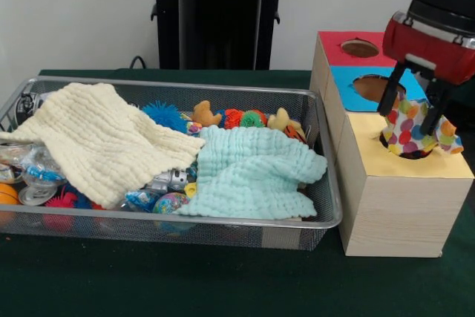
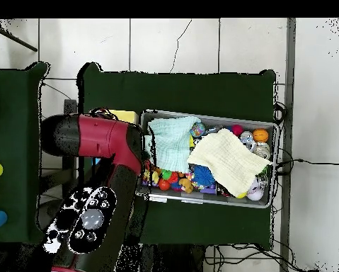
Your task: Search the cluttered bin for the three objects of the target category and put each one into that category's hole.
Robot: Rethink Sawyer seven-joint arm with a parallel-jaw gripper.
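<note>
Cloth, polka-dot [image 1: 413, 133], is between your gripper's open fingers over the yellow hole [image 1: 408, 152], partly in, already let go. Cream cloth [image 1: 100, 139] and mint cloth [image 1: 252, 172] remain in the bin [image 1: 223, 222].

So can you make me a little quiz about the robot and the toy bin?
1. True or false: the gripper holds a spotted cloth over the yellow hole.
2. How many cloths lie in the bin?
3. Which cloth is nearer the box: A cream, B mint?

Key: 1 false. 2 two. 3 B.
</note>
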